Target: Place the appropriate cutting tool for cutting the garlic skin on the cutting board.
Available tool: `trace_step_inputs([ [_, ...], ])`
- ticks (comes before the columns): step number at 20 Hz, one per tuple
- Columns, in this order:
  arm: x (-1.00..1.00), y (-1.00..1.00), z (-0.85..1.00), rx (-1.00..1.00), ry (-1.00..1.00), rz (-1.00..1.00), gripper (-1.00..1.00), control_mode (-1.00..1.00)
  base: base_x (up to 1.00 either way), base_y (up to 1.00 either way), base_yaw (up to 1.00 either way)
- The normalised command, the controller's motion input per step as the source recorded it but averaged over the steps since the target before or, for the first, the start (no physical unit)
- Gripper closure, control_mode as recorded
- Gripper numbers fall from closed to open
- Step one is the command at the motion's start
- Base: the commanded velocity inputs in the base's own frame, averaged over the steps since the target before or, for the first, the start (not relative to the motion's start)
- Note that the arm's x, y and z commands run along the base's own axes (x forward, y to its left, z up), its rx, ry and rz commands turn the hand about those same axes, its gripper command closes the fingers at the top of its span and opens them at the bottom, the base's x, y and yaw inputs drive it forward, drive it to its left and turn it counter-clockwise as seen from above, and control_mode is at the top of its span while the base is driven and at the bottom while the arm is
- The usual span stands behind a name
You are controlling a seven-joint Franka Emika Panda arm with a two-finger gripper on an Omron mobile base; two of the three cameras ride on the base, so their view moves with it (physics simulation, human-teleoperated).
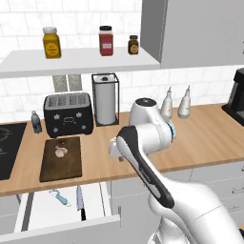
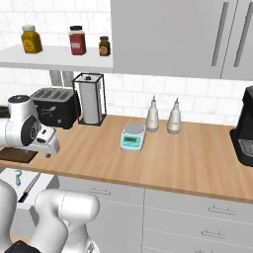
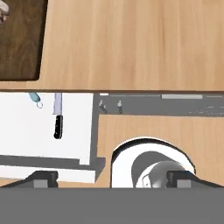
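The knife [image 3: 57, 118], black handle and narrow silver blade, lies in the open white drawer [image 1: 43, 209] below the counter, beside the small light-blue peeler [image 3: 35, 98]. It also shows as the knife [image 1: 80, 202] from the left base. The dark brown cutting board [image 1: 61, 158] rests on the counter above the drawer, with the garlic [image 1: 60, 151] on its far half. My gripper [image 3: 112, 178] is open and holds nothing. It hovers over the counter edge, to the right of the drawer and well above the knife. The hand [image 2: 48, 144] points down.
A black toaster [image 1: 68, 113] and a paper towel holder [image 1: 106, 99] stand behind the board. A small blue bottle [image 1: 36, 122] and the stove [image 1: 7, 147] are to the left. A scale [image 2: 133, 137], two white bottles [image 2: 153, 118] and a coffee machine [image 2: 244, 131] are to the right.
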Motion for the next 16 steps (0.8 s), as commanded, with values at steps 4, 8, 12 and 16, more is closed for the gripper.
trace_step_inputs([
  [4, -0.11, 0.44, -0.55, 0.00, -0.02, -0.07, -1.00, -1.00, 0.00, 0.00, 0.00],
  [8, -0.09, 0.47, -0.59, 0.00, 0.01, -0.07, -1.00, -1.00, 0.00, 0.00, 0.00],
  [12, -0.12, 0.47, -0.57, 0.00, 0.08, -0.07, -1.00, -1.00, 0.00, 0.00, 0.00],
  [16, -0.05, 0.36, -0.50, 0.01, 0.05, -0.04, -1.00, -1.00, 0.00, 0.00, 0.00],
])
